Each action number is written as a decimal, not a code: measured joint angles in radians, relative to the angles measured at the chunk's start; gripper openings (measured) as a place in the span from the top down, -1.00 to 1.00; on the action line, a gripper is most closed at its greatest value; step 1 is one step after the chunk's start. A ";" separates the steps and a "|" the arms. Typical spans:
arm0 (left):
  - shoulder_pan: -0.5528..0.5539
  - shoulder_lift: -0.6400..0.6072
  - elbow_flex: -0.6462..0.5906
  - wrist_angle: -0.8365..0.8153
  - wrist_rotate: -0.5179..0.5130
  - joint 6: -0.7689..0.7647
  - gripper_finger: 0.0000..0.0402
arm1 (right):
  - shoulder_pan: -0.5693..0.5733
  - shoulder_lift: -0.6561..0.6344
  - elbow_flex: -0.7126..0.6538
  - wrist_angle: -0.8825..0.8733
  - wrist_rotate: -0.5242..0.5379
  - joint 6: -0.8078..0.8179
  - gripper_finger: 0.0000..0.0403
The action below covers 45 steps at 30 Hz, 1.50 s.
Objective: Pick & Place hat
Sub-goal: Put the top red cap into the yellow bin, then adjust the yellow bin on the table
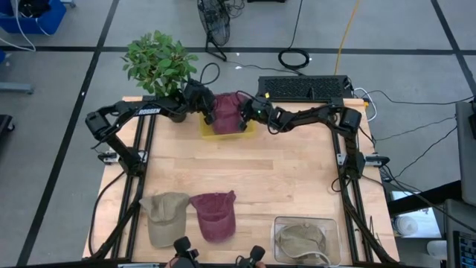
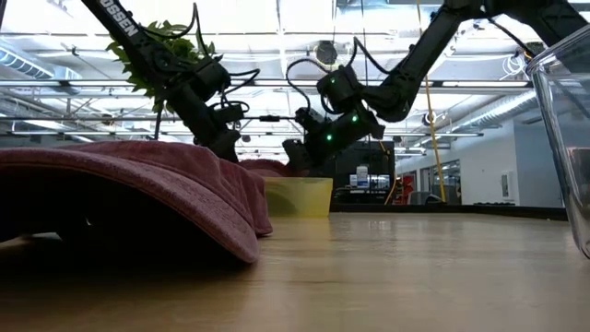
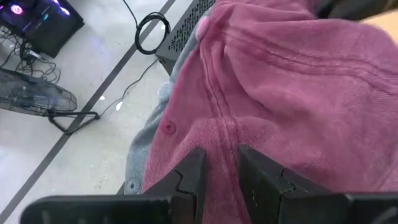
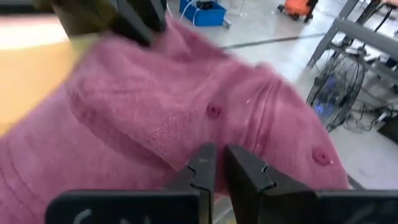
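Note:
A maroon hat (image 1: 225, 112) sits over a yellow container (image 1: 227, 131) at the table's far edge. In the low view the container (image 2: 300, 195) stands behind a second maroon hat (image 2: 138, 184). My left gripper (image 1: 209, 113) is at the far hat's left side and my right gripper (image 1: 249, 112) at its right side, each shut on its cloth. The left wrist view shows the crown (image 3: 292, 81) filling the middle and right of the picture. The right wrist view shows the crown's stitched eyelets. My left gripper (image 3: 221, 171) pinches a raised seam ridge of the hat's crown (image 3: 219, 140) between its two fingers, coming from the table's left and slanting down. My right gripper (image 4: 221, 168) pinches a small fold of the crown cloth (image 4: 186, 140) below a stitched eyelet, coming from the table's right. The hat rests on the yellow container.
Along the near edge lie a khaki hat (image 1: 165, 216), the second maroon hat (image 1: 214, 214) and a clear bin (image 1: 333, 223) with a khaki hat (image 1: 301, 238) inside. A potted plant (image 1: 158, 63) stands at the far left corner and a black perforated box behind the far edge.

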 joint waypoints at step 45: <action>-0.005 -0.100 -0.002 -0.102 -0.004 -0.039 0.54 | 0.092 -0.181 -0.002 -0.252 0.001 -0.037 0.91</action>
